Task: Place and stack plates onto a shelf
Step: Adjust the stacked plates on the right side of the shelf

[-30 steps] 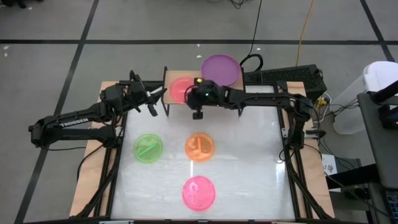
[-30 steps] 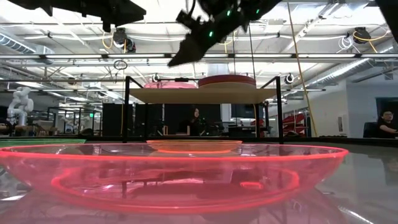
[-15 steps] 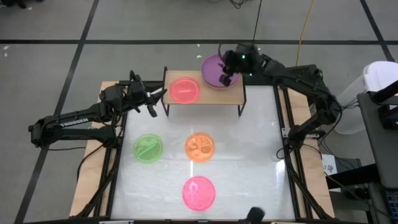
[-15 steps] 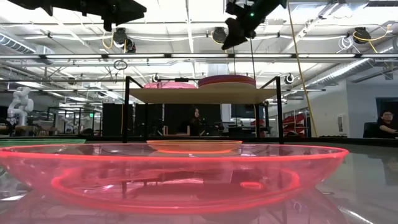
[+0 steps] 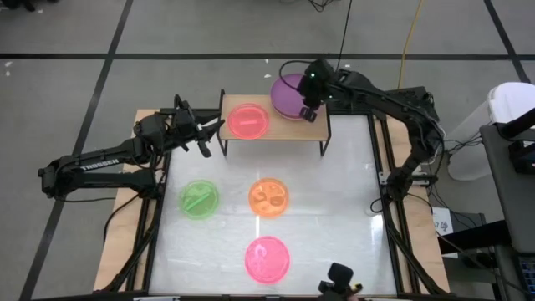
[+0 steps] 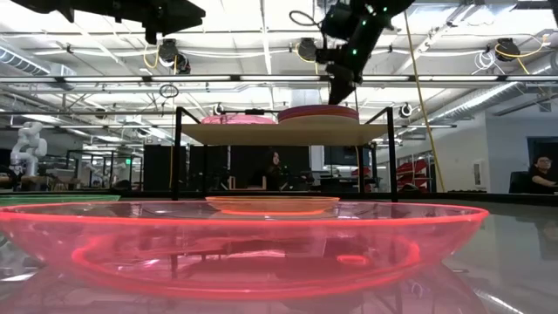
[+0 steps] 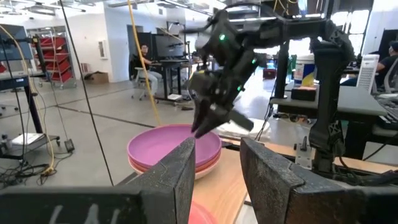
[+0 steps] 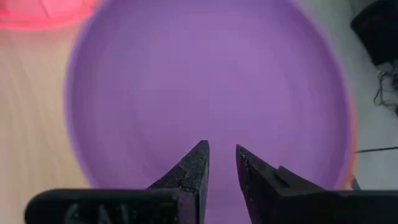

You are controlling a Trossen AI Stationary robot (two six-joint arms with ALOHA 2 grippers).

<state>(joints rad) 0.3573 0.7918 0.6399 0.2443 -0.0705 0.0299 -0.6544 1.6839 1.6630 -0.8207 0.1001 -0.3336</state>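
Observation:
The shelf (image 5: 313,134) stands at the table's far side. On its left part lies a pink plate (image 5: 247,120). On its far right corner sits a stack topped by a purple plate (image 5: 290,90), which overhangs the far edge. My right gripper (image 8: 222,152) hovers over the purple plate (image 8: 211,81), slanting down. Its fingers stand a little apart, with nothing between them. My left gripper (image 7: 217,162) waits level at the shelf's left end, open with nothing in it. A green plate (image 5: 199,200), an orange plate (image 5: 269,196) and a pink plate (image 5: 267,258) lie on the table.
The shelf's black legs (image 6: 177,153) stand on the white tabletop (image 5: 351,209), with open room beneath the board. A small dark thing (image 5: 337,276) shows at the table's near edge. People sit in the room beyond (image 6: 542,173).
My right gripper has swung from above the shelf's near edge, beside the pink plate, toward the far right. It has tipped down over the purple plate. The plates have stayed put. A small dark thing has come in at the near edge.

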